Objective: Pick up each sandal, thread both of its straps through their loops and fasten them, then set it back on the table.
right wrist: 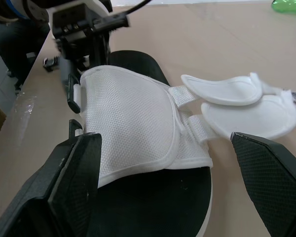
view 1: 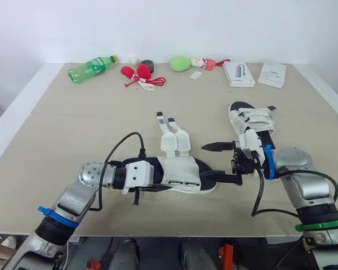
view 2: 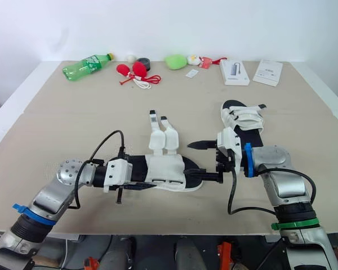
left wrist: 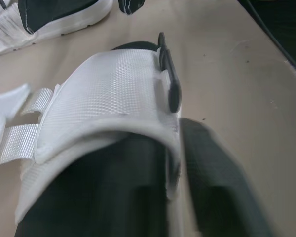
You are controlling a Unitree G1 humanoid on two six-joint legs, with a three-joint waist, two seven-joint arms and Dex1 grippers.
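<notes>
Near sandal: the sandal (view 1: 183,174) lies flat near the table's 6 o'clock edge, between my two grippers, one end toward 9 o'clock and the other toward 3.
Its straps: both straps (view 1: 174,138) are undone, flared out toward 12 o'clock and resting on the table.
Left gripper: my left gripper (view 1: 149,180) is up against the sandal's 9 o'clock end; I cannot tell whether it is clenched on it.
Right gripper: my right gripper (view 1: 205,163) is spread wide at the 3 o'clock end and holds nothing.
Left wrist view: it looks close on the white mesh upper, with the black loops (left wrist: 166,74) standing along its edge. The head views show these as two dark bars along the upper's 6 o'clock edge.
Right wrist view: it looks down the length of the sandal. The black footbed lies between my parted fingers (right wrist: 266,177), and my left gripper is at the far end.
Second sandal: the second sandal (view 1: 253,121) sits at 2 o'clock from the first and apart from it. I cannot tell whether its white straps are fastened.
Table: the beige table (view 1: 73,129) carries a row along its 12 o'clock edge: a green bottle (view 1: 91,68), red bulbs (view 1: 136,72) on a cord, a dark tape roll (view 1: 147,64) and two white boxes (view 1: 239,73).
Room: a plain white wall (view 1: 169,28) stands behind the table.
</notes>
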